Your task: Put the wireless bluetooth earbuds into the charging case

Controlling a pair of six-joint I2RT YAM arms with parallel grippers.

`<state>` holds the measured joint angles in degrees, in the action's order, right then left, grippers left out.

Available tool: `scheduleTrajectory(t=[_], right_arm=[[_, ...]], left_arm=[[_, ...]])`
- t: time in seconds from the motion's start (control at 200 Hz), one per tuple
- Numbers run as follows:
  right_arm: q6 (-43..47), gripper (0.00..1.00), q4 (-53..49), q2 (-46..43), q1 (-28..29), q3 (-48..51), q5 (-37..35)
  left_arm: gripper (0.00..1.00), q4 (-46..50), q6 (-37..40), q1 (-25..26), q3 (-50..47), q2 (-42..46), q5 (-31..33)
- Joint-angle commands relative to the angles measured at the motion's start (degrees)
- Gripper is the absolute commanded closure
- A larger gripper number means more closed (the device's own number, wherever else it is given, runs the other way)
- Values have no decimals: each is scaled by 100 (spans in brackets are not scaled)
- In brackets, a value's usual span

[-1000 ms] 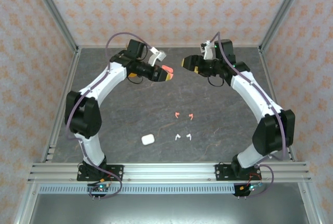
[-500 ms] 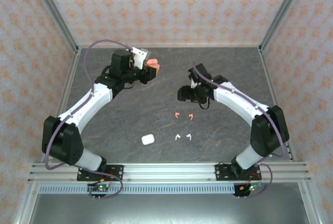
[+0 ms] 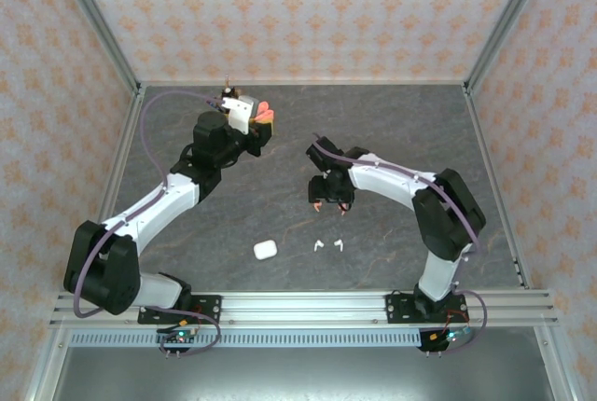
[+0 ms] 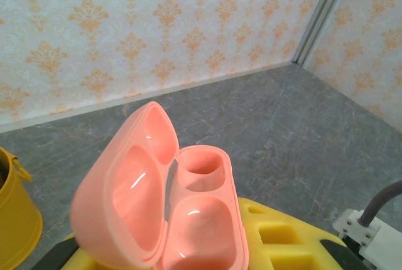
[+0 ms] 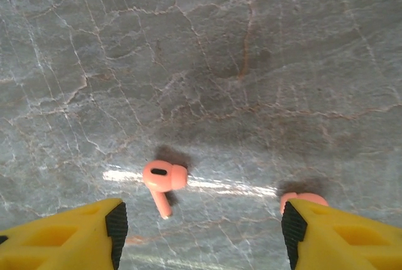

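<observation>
From above, the left tool (image 3: 259,123) was clamped on an open pink case (image 3: 267,114), with white earbuds (image 3: 318,245) and a white case (image 3: 265,250) lying on the counter (image 3: 392,121). Its wrist view showed that pink case swung wide open. Through its own camera, the right tool (image 5: 201,238) hung with fingers apart over two pink earbuds (image 5: 163,179) on the counter.
</observation>
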<state>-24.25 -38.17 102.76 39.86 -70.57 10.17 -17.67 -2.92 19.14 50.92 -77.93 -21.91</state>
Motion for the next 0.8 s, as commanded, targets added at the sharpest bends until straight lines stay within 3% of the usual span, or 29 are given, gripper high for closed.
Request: scheduleTrajectory(t=[0.0,0.38,0.796], right_arm=[[-183,34,-63,191,83,-254,-240],[-293,38,51,516,118,-370,-51],[-438,43,29,708,172,-475,-89]], left_arm=[[100,-1037,177,40,-364,237,128],[100,-2150,103,39,-780,312,-373],[100,-2250,59,38,-759,401,-560]])
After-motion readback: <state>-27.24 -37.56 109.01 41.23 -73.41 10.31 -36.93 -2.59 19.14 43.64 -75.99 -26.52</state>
